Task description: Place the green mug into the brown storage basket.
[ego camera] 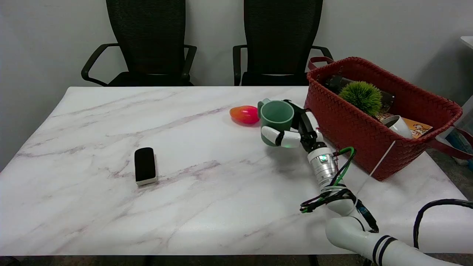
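The green mug point(276, 117) is upright near the table's middle right, its mouth facing up and its handle toward the far left. My right hand point(295, 129) wraps around the mug's near and right side, gripping it. Just to the right stands the brown woven storage basket point(347, 122), its left wall close to the hand. The mug is lifted off the table.
A red-orange mango-like fruit point(244, 114) lies just left of the mug. A black-and-white eraser block point(145, 165) sits at the near left. Inside the basket are a green spiky ball point(361, 96), a white cup point(399, 125) and a printed card. Two black chairs stand behind the table.
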